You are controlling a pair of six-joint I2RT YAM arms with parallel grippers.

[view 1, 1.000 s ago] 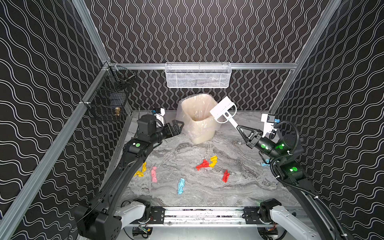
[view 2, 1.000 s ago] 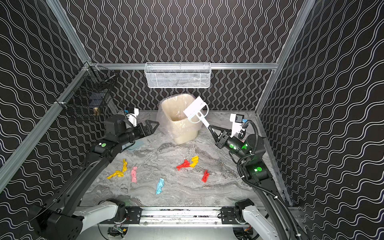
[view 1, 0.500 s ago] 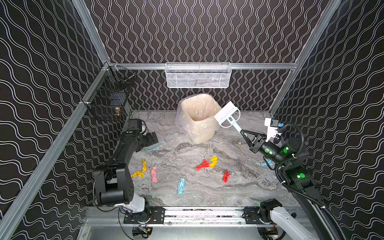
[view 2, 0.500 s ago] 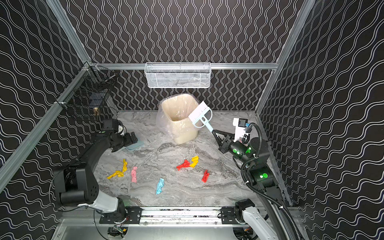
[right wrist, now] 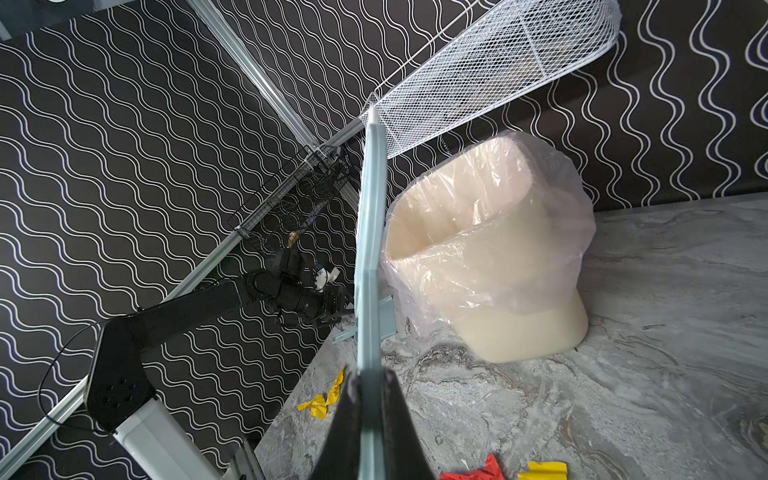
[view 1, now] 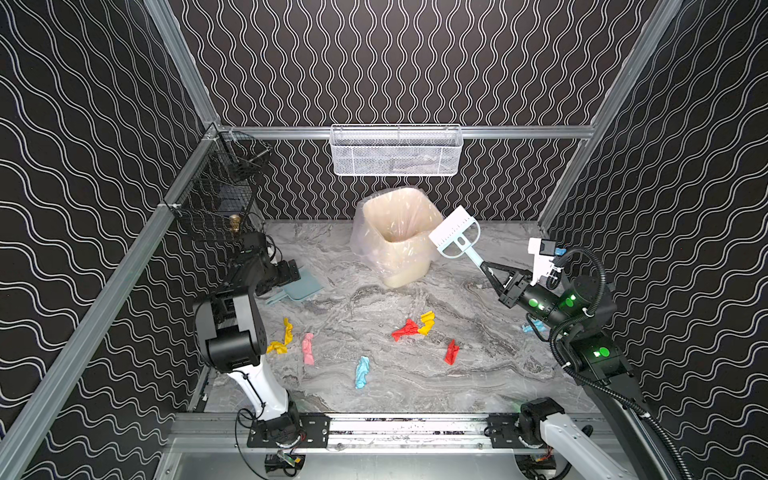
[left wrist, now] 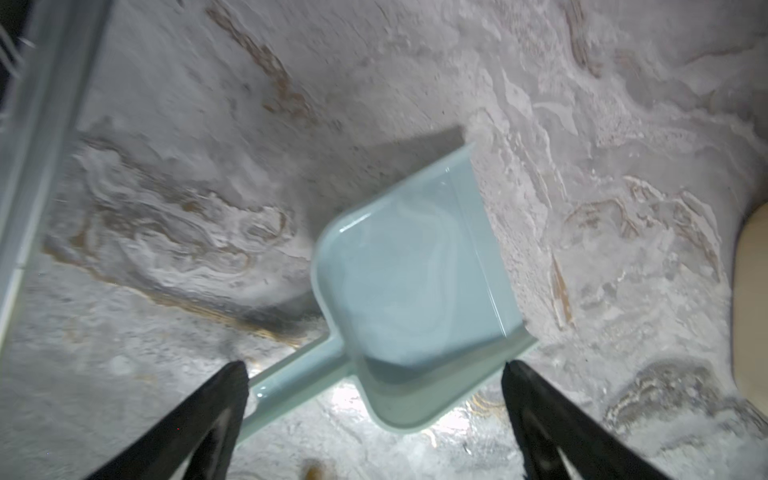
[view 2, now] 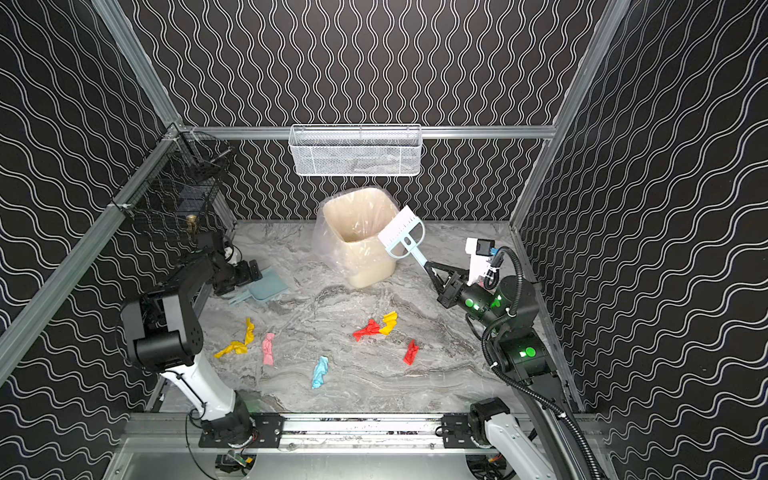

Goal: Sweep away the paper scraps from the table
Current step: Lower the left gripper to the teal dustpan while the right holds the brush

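Several paper scraps lie on the table (view 1: 415, 395): yellow (view 1: 282, 338), pink (view 1: 308, 348), light blue (view 1: 362, 371), a red and yellow pair (view 1: 409, 328) and a red one (view 1: 451, 351). A pale blue dustpan (left wrist: 411, 282) lies flat at the back left. My left gripper (left wrist: 374, 372) hovers open just over its handle end, one finger on each side and neither touching it. My right gripper (view 1: 490, 270) is shut on the handle of a pale blue brush (view 1: 455, 232), whose white bristles point up beside the bin. The right wrist view shows the handle (right wrist: 370, 249) clamped between the jaws.
A cream bin (view 1: 395, 241) lined with a clear bag stands at the back middle. A white mesh basket (view 1: 395, 151) hangs on the back rail and a black wire basket (view 1: 220, 195) on the left rail. Another light blue scrap (view 1: 534, 327) lies under the right arm.
My left arm has folded back and its open gripper has swung left from beside the bin to over the dustpan. The right gripper and brush have shifted slightly right and down.
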